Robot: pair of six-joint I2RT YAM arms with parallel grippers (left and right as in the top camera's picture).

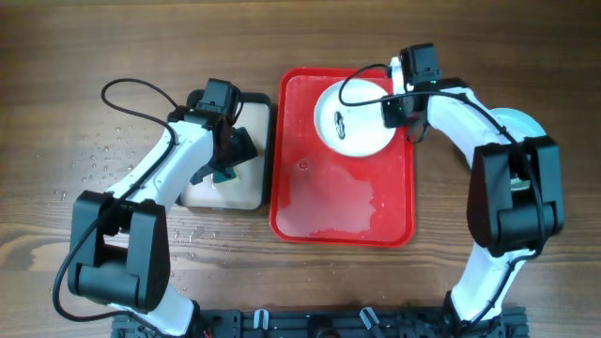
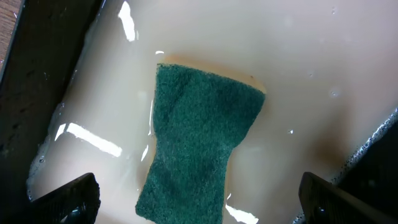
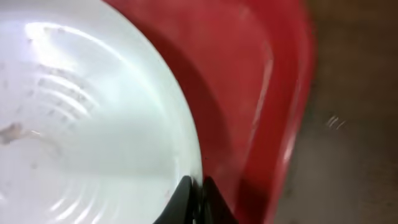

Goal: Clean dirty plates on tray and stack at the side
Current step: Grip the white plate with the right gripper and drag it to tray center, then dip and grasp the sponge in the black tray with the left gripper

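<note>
A white plate [image 1: 352, 117] with a small black smear lies at the far end of the red tray [image 1: 343, 211]. My right gripper [image 1: 402, 111] is shut on the plate's right rim. In the right wrist view the fingers [image 3: 196, 193] pinch the edge of the plate [image 3: 93, 112] over the tray [image 3: 249, 93], and faint grey smears show on the plate. My left gripper [image 1: 225, 164] is open just above a green sponge [image 2: 199, 143], its fingers [image 2: 199, 202] spread to either side of the sponge without touching it. Light blue plates [image 1: 518, 122] lie to the right of the tray, partly hidden by the right arm.
The sponge lies in cloudy liquid in a small black-rimmed tray [image 1: 249, 188], left of the red tray; the liquid also shows in the left wrist view [image 2: 323, 74]. The red tray's floor is wet. Water drops [image 1: 103, 155] speckle the wooden table at left.
</note>
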